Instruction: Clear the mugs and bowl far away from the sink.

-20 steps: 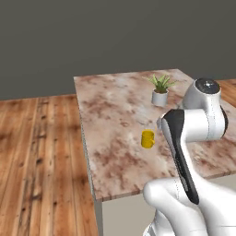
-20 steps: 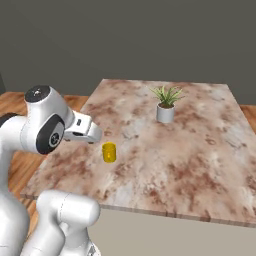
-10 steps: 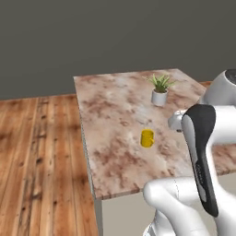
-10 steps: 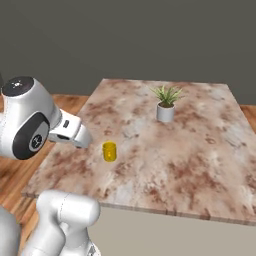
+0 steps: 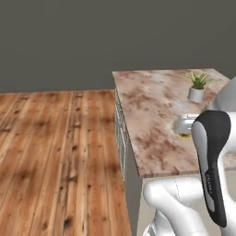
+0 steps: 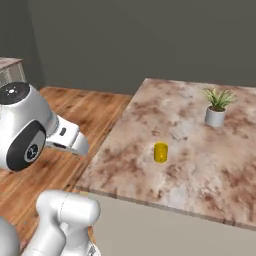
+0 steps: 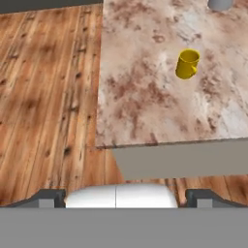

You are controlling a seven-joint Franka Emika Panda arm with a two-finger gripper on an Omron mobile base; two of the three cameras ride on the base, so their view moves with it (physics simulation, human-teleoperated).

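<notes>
One of the mugs, a plain yellow mug [image 6: 160, 152], stands upright on the marble counter [image 6: 200, 175], apart from anything else. In the hand view the yellow mug [image 7: 187, 64] is far ahead, up and to the right, its handle turned to the right. The left base view shows a sliver of the yellow mug [image 5: 185, 135] behind my arm. My gripper [image 7: 125, 198] is open and holds nothing; it hovers off the counter's near edge, over the floor. The bowl and the sink are out of view.
A white plant pot [image 6: 215, 116] with a green plant stands further back on the counter [image 5: 147, 110]; the pot [image 5: 196, 93] is well in from the far right corner. Wooden floor [image 5: 55, 152] spreads to the left of the counter's drawer front [image 5: 121, 138].
The whole picture has shifted: the base has moved, so the counter sits further right and more floor shows. My arm has swung lower and nearer the cameras. The jaws stay open.
</notes>
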